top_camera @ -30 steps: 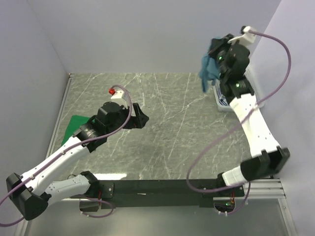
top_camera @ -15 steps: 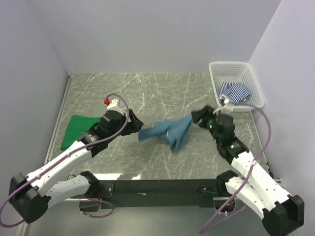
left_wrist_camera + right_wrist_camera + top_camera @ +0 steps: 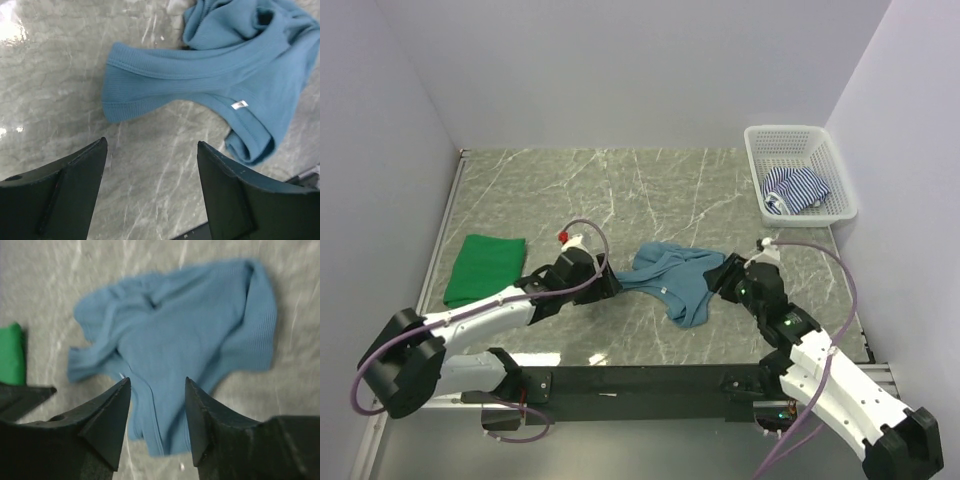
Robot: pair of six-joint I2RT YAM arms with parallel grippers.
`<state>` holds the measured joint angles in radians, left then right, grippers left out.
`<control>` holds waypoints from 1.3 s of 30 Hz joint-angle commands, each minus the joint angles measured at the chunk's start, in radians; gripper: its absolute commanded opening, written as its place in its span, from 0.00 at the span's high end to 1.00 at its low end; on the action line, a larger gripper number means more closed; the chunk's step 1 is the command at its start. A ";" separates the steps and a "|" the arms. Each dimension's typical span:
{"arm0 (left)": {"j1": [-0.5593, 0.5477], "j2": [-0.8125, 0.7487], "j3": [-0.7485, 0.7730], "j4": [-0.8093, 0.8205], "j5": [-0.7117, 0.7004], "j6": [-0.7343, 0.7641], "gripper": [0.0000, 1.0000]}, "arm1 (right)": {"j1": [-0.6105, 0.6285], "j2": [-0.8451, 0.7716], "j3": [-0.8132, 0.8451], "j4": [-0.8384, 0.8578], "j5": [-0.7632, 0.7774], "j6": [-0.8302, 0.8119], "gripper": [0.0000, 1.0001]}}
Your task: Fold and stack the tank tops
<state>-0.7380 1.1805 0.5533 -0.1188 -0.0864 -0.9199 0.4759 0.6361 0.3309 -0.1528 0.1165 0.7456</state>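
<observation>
Near the front middle of the counter (image 3: 620,190), the teal tank top (image 3: 676,280) lies loose and rumpled, not folded: the body is partly spread, the upper part bunched into creases, and one lobe doubled over itself on the side nearest the arm bases. A small white label (image 3: 239,105) shows on an inner hem. Left hand (image 3: 150,150) sits low just beside the top's left edge. Its two dark fingers stand well spread, with only bare marble between them; the nearest blue hem lies just past the fingertips, apart from them. Nothing pinched. Right hand (image 3: 157,385) is at the opposite, right edge of the same garment, so the two hands face each other across it. Its fingers are also spread, the blue fabric showing through the gap. That wrist view is soft, and I cannot tell whether the tips touch the cloth; no fabric is caught between them. Green tank top (image 3: 487,268) lies flat as a neat folded rectangle at the left side of the counter, well apart from the teal one, with the left arm between them. Striped tank top (image 3: 795,188) is crumpled inside the white mesh basket (image 3: 798,140) at the far right corner, against the wall. Nothing lies on the green one.
</observation>
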 commanded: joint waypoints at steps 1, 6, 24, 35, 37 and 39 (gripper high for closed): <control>-0.012 0.050 0.000 0.082 -0.053 -0.011 0.22 | 0.059 -0.038 -0.030 -0.074 0.037 0.066 0.46; -0.012 0.142 0.030 0.093 -0.119 -0.004 0.22 | 0.165 -0.072 -0.047 -0.169 0.064 0.165 0.55; -0.014 0.355 0.076 0.152 -0.199 0.012 0.48 | 0.561 0.091 -0.081 -0.214 0.247 0.440 0.44; -0.032 0.259 0.102 0.130 -0.187 0.027 0.99 | 0.561 0.198 -0.073 -0.136 0.455 0.474 0.42; -0.035 0.225 0.105 0.122 -0.188 0.030 0.99 | 0.563 0.197 -0.076 -0.128 0.471 0.468 0.46; -0.040 0.156 0.106 0.076 -0.194 0.029 0.99 | 0.564 0.186 -0.050 -0.177 0.497 0.465 0.67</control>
<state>-0.7685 1.4406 0.6312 0.0032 -0.2749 -0.9035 1.0321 0.8291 0.2562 -0.3168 0.4953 1.1915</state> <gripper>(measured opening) 0.027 0.389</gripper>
